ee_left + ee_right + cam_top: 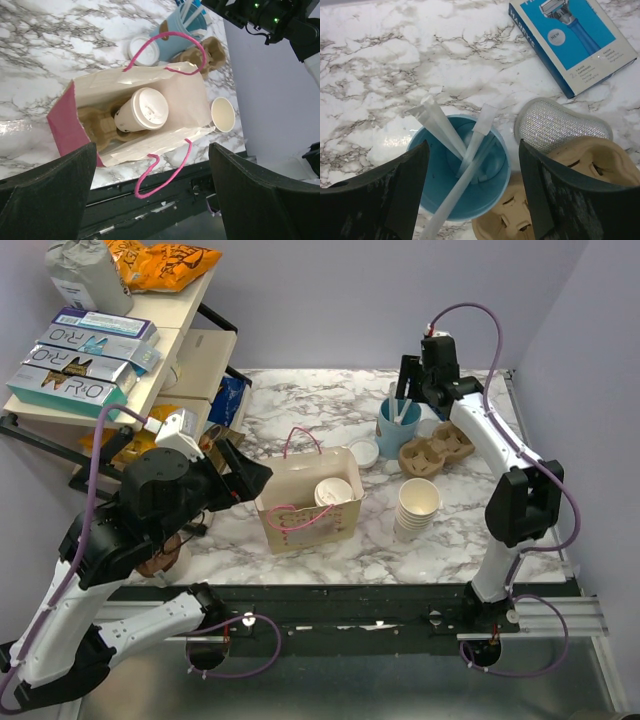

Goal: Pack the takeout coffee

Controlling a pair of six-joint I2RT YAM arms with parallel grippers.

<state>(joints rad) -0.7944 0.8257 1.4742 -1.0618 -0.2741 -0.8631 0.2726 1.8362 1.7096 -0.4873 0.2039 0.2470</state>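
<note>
The takeout coffee [332, 492], a white lidded cup [142, 111] with dark lettering, leans in a cardboard holder inside the paper bag [300, 525] with pink handles [80, 97]. My left gripper [252, 474] hovers just left of the bag, above its near rim; in the left wrist view the gripper [152, 200] is open with nothing between its fingers. My right gripper [410, 390] hangs at the back right over the light-blue mug [398, 425]. Seen from the right wrist, this gripper [472, 195] is open, its fingers either side of the mug [485, 200] holding white sticks [481, 127].
A stack of lidless paper cups [418, 508] stands right of the bag, with a cardboard cup carrier [436, 452] behind it. A loose white lid [364, 452] lies by the mug. A blue razor box [575, 40] and a silvery mesh pad [560, 125] lie beyond. A shelf of boxes [90, 360] is at the left.
</note>
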